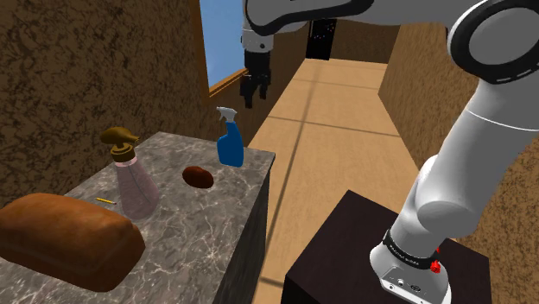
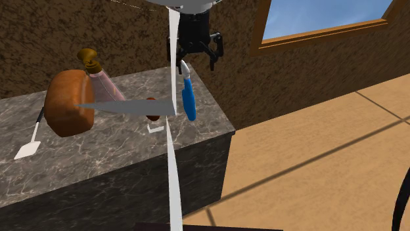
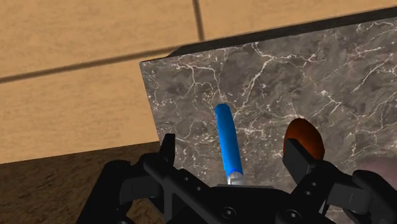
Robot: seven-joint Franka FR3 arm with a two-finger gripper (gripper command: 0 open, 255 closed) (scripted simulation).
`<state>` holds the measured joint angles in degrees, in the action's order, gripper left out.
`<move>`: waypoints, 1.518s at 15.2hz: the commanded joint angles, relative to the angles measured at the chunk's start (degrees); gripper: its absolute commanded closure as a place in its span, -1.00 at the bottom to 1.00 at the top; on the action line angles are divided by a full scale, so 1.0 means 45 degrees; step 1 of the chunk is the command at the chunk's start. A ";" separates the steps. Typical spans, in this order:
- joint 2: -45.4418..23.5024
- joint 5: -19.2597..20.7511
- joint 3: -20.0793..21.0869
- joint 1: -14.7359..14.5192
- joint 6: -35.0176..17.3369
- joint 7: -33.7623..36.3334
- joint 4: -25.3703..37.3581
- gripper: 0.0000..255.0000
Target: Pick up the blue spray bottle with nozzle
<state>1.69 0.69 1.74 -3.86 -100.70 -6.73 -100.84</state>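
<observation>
The blue spray bottle [image 1: 230, 145] with a pale nozzle stands upright near the far corner of the marble counter [image 1: 199, 226], close to its edge. My black gripper [image 1: 253, 97] hangs open above it, a little toward the shoulder view's right, touching nothing. From the second exterior view the bottle [image 2: 188, 98] sits just below the gripper [image 2: 194, 62]. Looking down from the wrist, the bottle [image 3: 227, 140] lies between the two spread fingers of the gripper [image 3: 231, 147], well below them.
On the counter are a brown oval lump [image 1: 198, 177], a pinkish flask with a brown cap [image 1: 134, 183], a large bread loaf [image 1: 65, 239] and a small yellow stick [image 1: 105, 200]. A wooden floor [image 1: 345, 104] lies beyond the counter edge. The dark stand [image 1: 363, 259] is at lower right.
</observation>
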 commanded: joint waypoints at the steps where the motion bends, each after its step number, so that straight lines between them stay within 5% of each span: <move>1: -0.1053 -0.0025 0.0103 -0.0104 0.0204 -0.0108 0.1114 -1.00; 6: -0.3842 0.0009 0.0342 -0.0372 0.0992 -0.0366 0.4375 -1.00; 15: -0.3764 0.0006 0.0335 -0.0360 -0.0340 -0.0366 0.2965 -1.00; 16: -0.3743 0.0004 0.0334 -0.0357 -0.0340 -0.0372 0.2944 1.00; 23: -0.3745 0.0004 0.0333 -0.0354 -0.0337 -0.0376 0.2949 1.00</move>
<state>-15.15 0.71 3.23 -5.44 -102.22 -8.43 -87.54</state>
